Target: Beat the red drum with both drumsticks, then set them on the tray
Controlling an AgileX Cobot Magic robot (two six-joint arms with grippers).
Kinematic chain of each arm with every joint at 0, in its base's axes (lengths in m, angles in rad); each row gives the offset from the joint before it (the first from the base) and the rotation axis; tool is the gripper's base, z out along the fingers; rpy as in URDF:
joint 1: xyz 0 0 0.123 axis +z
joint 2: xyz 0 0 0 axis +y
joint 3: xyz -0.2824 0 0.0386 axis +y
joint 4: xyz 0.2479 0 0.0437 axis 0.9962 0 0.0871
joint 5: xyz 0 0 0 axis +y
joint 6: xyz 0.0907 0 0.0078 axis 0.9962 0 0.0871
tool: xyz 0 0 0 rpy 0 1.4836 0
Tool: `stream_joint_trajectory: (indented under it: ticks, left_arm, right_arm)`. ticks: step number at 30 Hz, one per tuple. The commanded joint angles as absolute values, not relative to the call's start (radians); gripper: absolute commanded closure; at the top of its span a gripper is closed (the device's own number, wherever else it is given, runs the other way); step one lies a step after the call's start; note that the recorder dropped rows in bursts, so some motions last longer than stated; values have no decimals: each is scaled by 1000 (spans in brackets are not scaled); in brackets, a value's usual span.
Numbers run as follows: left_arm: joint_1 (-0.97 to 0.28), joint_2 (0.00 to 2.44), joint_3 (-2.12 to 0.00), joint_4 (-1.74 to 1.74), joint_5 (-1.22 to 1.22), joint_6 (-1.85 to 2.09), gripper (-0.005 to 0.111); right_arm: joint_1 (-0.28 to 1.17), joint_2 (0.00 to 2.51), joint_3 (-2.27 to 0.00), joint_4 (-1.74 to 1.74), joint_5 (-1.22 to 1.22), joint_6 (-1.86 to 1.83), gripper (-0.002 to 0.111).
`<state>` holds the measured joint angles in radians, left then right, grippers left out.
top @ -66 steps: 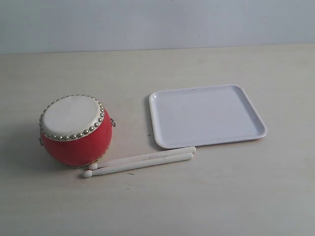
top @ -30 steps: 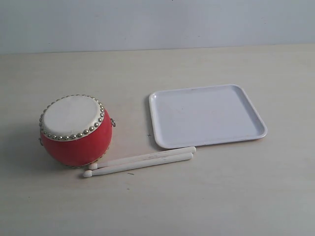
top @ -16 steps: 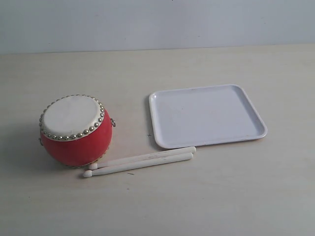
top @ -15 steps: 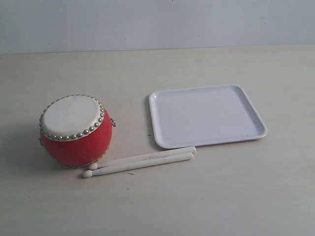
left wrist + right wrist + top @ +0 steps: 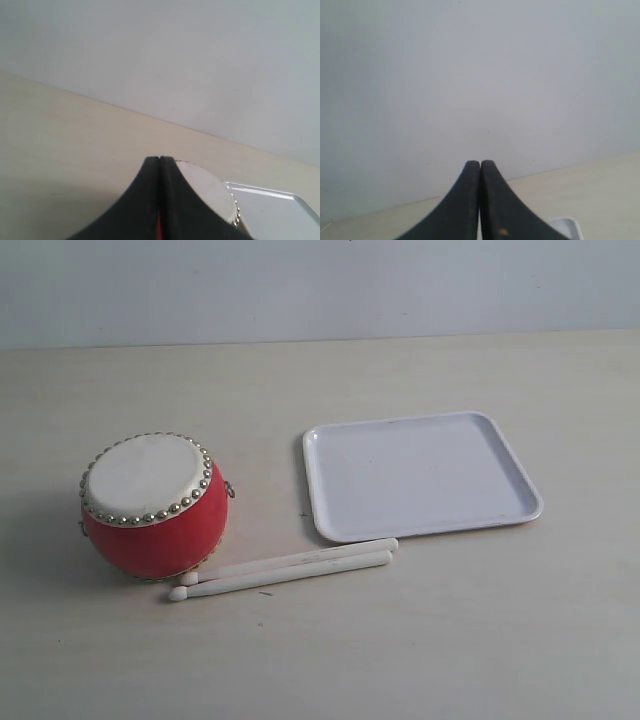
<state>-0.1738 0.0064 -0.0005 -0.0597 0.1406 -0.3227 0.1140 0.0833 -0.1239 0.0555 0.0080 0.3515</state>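
The red drum stands upright on the left of the table, its off-white skin ringed with silver studs. Two pale drumsticks lie side by side on the table, tips by the drum's base and butts near the front edge of the white tray, which has nothing in it. Neither gripper shows in the exterior view. In the left wrist view my left gripper is shut with nothing in it, and the drum and the tray lie beyond it. My right gripper is shut and holds nothing, with a corner of the tray past it.
The pale tabletop runs back to a plain grey-white wall.
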Motion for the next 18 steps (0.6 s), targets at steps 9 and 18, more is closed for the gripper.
stream_joint_trajectory:
  ticks: [9, 18]
  left_arm:
    - [-290, 0, -26, -77, 149, -317, 107]
    - [-359, 89, -114, -100, 122, -301, 107]
  right_arm:
    - [116, 436, -207, 45, 14, 314, 108]
    - [264, 637, -319, 45, 42, 221, 108]
